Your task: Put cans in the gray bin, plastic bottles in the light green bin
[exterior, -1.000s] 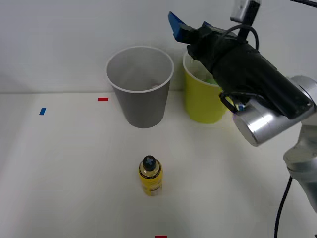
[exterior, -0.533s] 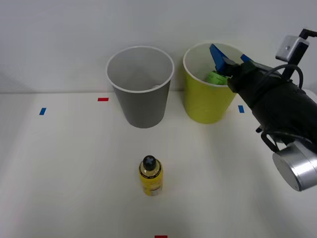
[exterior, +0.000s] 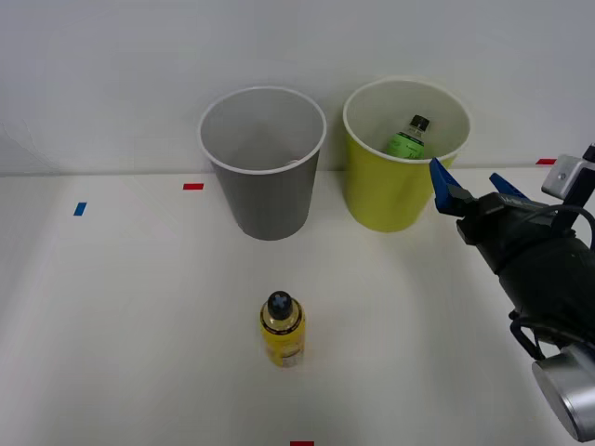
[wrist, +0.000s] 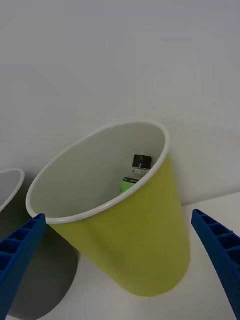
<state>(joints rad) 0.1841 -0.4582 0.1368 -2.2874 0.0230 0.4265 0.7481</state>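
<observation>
The right pincer (exterior: 476, 186) hangs spread and empty above the table (exterior: 121, 316), just to the robot's right of the light green bin (exterior: 386, 190), its two blue ribbed fingers (wrist: 20, 250) wide apart. Two round bins stand side by side at the back of the table: the gray bin (exterior: 268, 186) on the left, well apart from the pincer, and the light green bin nearest it. One green-labelled bottle (exterior: 406, 139) leans inside the light green bin. One yellow bottle (exterior: 281, 330), black-capped, stands on the open table in front of the gray bin, well away from the pincer.
</observation>
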